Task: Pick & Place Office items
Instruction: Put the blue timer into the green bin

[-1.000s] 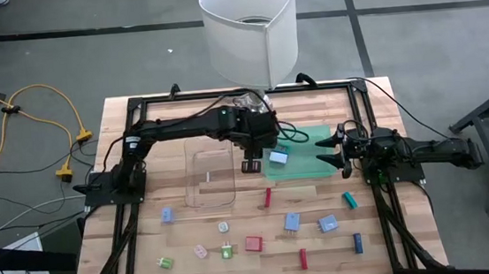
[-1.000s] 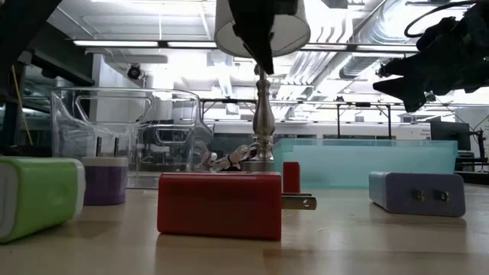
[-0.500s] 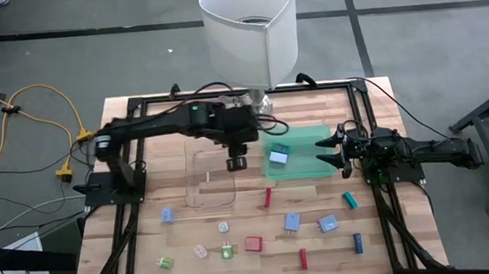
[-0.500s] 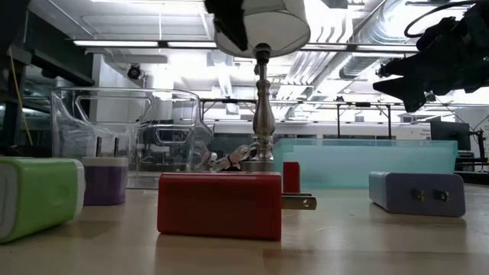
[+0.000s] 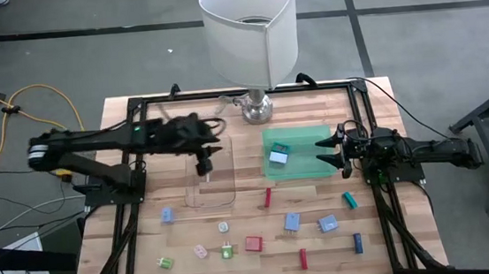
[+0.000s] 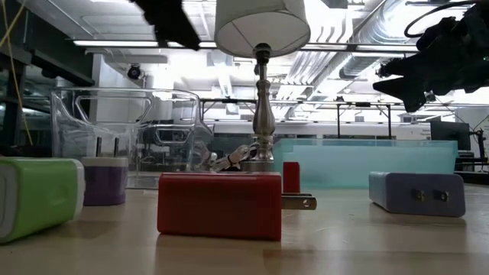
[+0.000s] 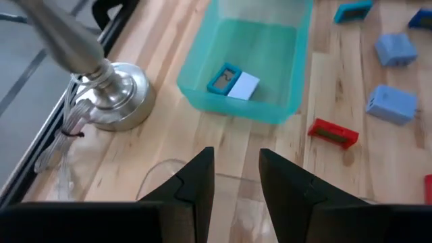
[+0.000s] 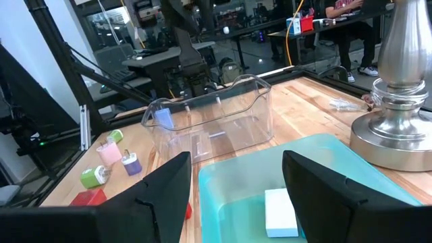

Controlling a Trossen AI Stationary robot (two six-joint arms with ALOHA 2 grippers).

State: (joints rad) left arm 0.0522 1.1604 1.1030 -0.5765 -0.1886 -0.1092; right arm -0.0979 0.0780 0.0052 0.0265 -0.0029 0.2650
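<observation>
While the left end effector [image 5: 201, 166] hangs above the clear tray [image 5: 210, 179] with its fingers [image 7: 196, 179] set narrow and nothing between them, the right end effector [image 5: 324, 151] waits at the edge of the green tray [image 5: 316, 140], its fingers [image 8: 169, 185] spread fairly wide and likewise empty. One pale office item [image 5: 277, 157] and a small teal piece beside it already lie in the green tray; the clear tray appears to hold nothing. Most office items are scattered on the bench [image 5: 386, 231] nearer the front edge: a red plug block [image 5: 253, 243], a red stick [image 5: 267, 197], a second red stick [image 5: 304, 258], two pale blue blocks [image 5: 327, 224], a teal stick [image 5: 349, 200], a blue stick [image 5: 358, 242] and a green piece [image 5: 165, 263]. Hazards from this state, as a judgement: the pieces are small and lie close together in places, so a narrow approach could nudge a neighbour or pinch a piece off-centre and drop it in transit. Descending straight down risks striking the clear tray wall, since the left end effector sits directly above it. The lamp [image 5: 249, 30] at the rear of the bench stands near both trays, and a wide swing could clip its base [image 7: 115, 94]. The arms could also cross paths over the middle of the bench.
</observation>
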